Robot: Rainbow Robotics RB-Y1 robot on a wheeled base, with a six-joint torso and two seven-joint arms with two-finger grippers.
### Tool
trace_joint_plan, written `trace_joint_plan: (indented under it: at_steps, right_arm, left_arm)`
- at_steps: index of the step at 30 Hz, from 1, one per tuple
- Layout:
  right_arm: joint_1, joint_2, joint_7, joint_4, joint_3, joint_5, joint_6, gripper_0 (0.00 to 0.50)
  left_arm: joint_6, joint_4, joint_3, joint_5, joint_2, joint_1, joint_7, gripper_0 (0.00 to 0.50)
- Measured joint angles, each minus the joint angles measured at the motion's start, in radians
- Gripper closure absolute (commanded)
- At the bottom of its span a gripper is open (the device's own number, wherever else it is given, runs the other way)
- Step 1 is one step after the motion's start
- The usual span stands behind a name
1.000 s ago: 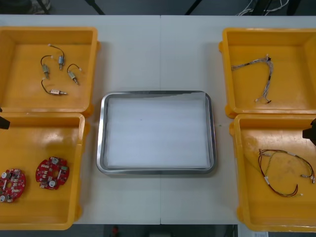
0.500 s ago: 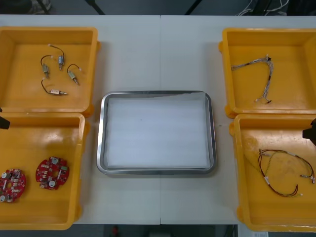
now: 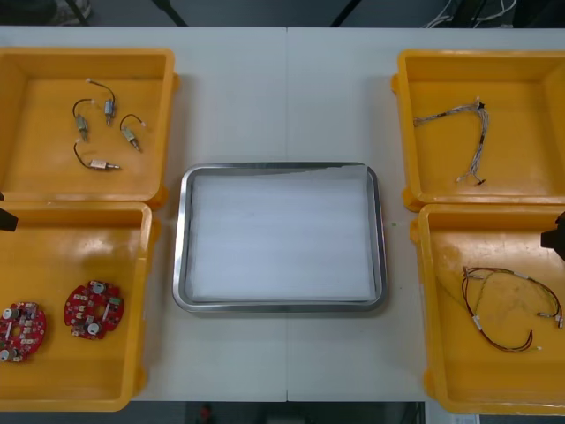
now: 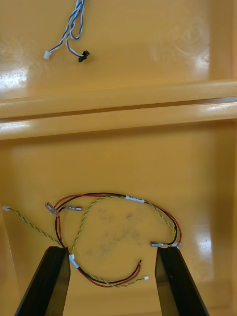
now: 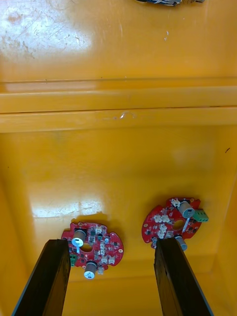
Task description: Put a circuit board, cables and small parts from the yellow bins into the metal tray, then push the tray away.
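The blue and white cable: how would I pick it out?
On the table, find the far yellow bin on the right. The blue and white cable lies alone in it, thin, twisted, hook-shaped; the nearer bin holds a red and yellow cable.

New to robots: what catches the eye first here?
Four yellow bins flank a metal tray, white inside. Two round red circuit boards lie in the near left bin under the open left end effector; the open right end effector hovers over red and yellow cables in the near right bin.
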Motion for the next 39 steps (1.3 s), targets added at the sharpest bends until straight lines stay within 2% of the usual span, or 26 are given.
trace_joint_plan:
  at_steps: [39]
  right_arm:
    - [0.0, 0.0, 0.0, 0.0, 0.0, 0.0, 0.0, 0.0]
  left_arm:
    - [0.0, 0.0, 0.0, 0.0, 0.0, 0.0, 0.0, 0.0]
